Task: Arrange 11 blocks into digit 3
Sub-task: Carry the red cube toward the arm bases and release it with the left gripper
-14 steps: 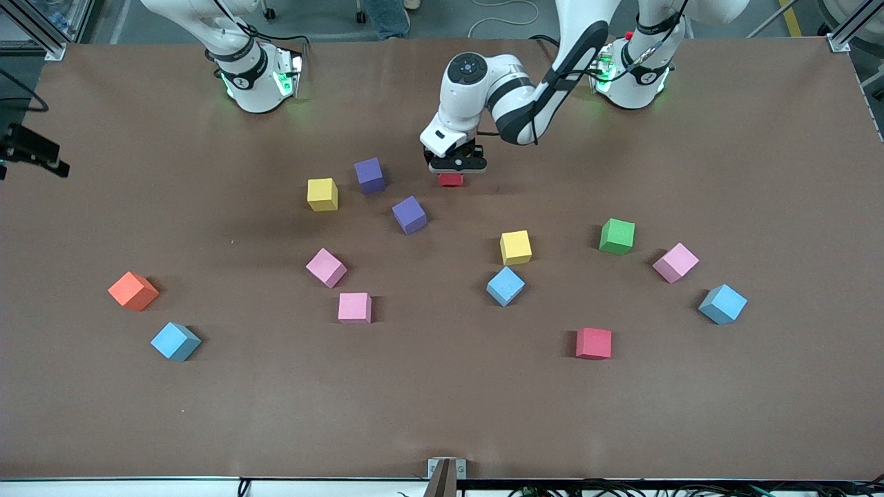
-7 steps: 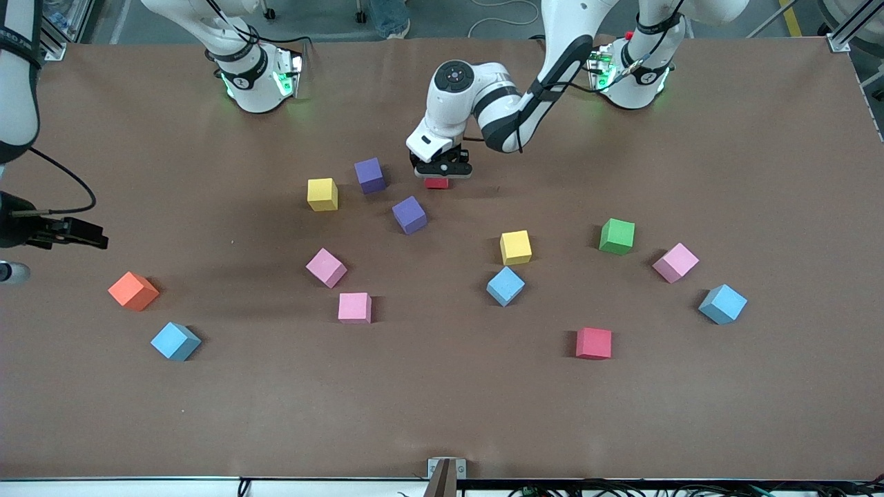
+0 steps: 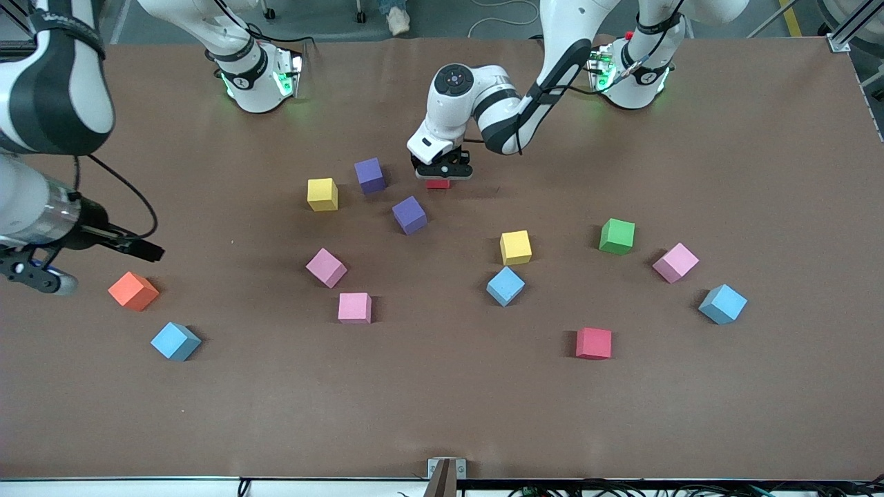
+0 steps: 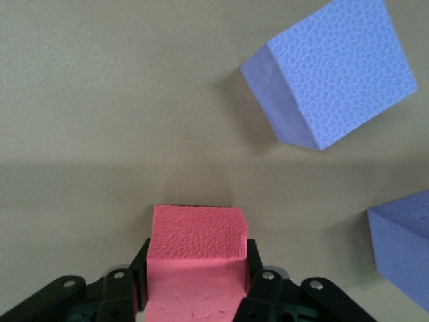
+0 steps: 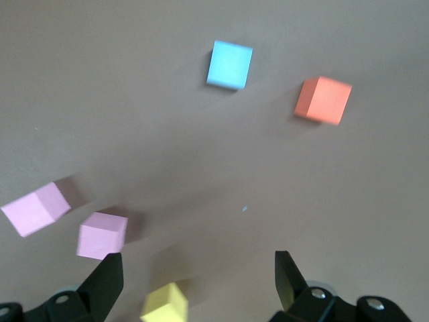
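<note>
**Step in hand.** The left hand (image 3: 442, 169) is in the upper centre of the front view, low over the table (image 3: 442, 414). It pinches a red cube (image 4: 198, 231) between its two fingers. The cube is at or just above the table surface; whether it rests there cannot be told. Two purple cubes are close by, one (image 3: 369, 174) beside the hand toward the right arm's end and one (image 3: 409, 215) lower in the frame. In the left wrist view both stand apart from the held cube.

**Right arm.** It is moving down. The right hand (image 5: 198, 261) has its fingers spread and holds nothing. It is up over the right arm's end of the table, above the area of the orange cube (image 3: 133, 290).

**State of the task.** No part of the digit 3 is built, and no two blocks touch.
- Upper part of the frame: a yellow cube (image 3: 322, 194).
- Mid-frame: two pink cubes (image 3: 326, 267) (image 3: 354, 308), a second yellow cube (image 3: 516, 247), a light blue cube (image 3: 505, 286) and a green cube (image 3: 617, 236).
- Toward the left arm's end: a third pink cube (image 3: 676, 262).
- Lower centre: a second red cube (image 3: 594, 343).

**Next move, as judged.** The held cube needs a square set-down that fixes a corner or bar of the figure. The nearest purple cube should then be brought flush against it without nudging it.

**Containers.** None is in view; every block lies directly on the table.
</note>
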